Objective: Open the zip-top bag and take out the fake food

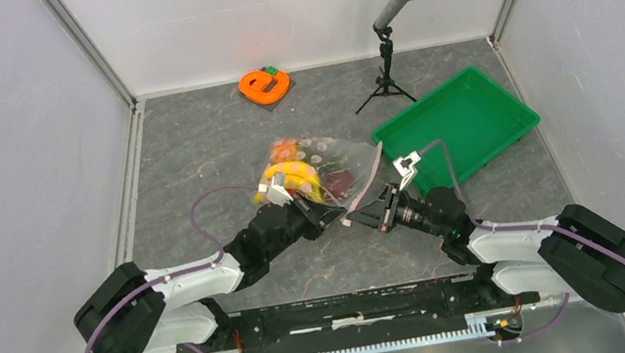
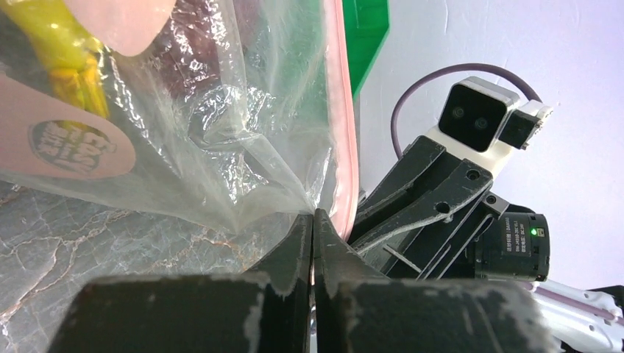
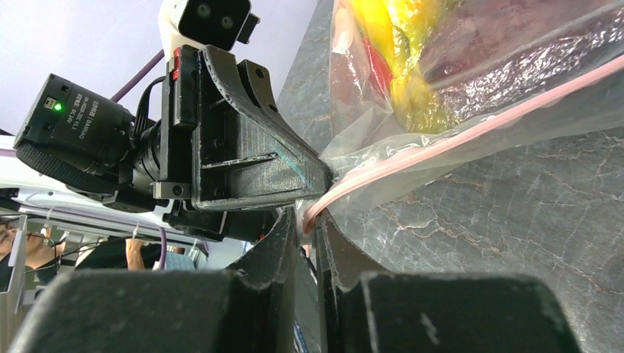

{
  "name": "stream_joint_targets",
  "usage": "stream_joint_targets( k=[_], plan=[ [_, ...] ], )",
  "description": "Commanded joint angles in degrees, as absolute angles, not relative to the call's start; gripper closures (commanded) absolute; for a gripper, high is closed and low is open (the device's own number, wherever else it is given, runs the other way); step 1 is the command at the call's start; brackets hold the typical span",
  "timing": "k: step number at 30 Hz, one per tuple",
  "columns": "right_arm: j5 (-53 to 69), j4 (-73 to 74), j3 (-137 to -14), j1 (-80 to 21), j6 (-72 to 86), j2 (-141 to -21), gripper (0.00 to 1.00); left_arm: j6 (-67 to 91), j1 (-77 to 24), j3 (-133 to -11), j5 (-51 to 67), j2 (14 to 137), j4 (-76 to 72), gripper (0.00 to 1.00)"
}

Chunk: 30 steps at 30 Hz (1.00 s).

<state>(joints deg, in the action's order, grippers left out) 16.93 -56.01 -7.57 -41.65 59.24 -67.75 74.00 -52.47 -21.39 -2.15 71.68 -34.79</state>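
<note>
Plastic zip-top bag [image 1: 339,158] pinched at mouth by left hand [image 2: 314,224] and right hand [image 3: 309,224]; slick film may slip free when pulled apart.

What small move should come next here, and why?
Probably draw the two claws slowly apart. The left claw is shut on the zip-top bag wall beside the pink zip strip, the right claw is shut on the strip itself, and the fake food is inside. The strip looks unbroken, so the bag seems closed.
</note>
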Motion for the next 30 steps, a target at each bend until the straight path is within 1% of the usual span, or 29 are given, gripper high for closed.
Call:
stream_joint_targets(
  k=[1,5,11,20,30],
  plan=[
    [15.0,-57.9,-6.9,-42.0,59.5,-65.4,1.0,74.9,-52.3,-22.5,-1.0,68.0,-32.5,0.98],
    [12.2,-54.7,-6.9,-41.9,58.5,-63.1,1.0,72.0,-52.3,-24.6,1.0,65.7,-23.2,0.98],
    [7.8,-49.2,-7.1,-41.6,57.4,-59.5,1.0,68.1,-52.3,-25.8,4.0,63.0,-16.2,0.98],
    [7.1,-47.8,-7.9,-41.5,57.4,-59.1,1.0,59.5,-52.3,-30.4,5.9,60.8,-3.3,0.98],
    [6.4,-44.8,-8.5,-39.7,56.2,-57.6,1.0,57.1,-52.4,-30.6,4.7,56.7,5.5,0.98]
  ],
)
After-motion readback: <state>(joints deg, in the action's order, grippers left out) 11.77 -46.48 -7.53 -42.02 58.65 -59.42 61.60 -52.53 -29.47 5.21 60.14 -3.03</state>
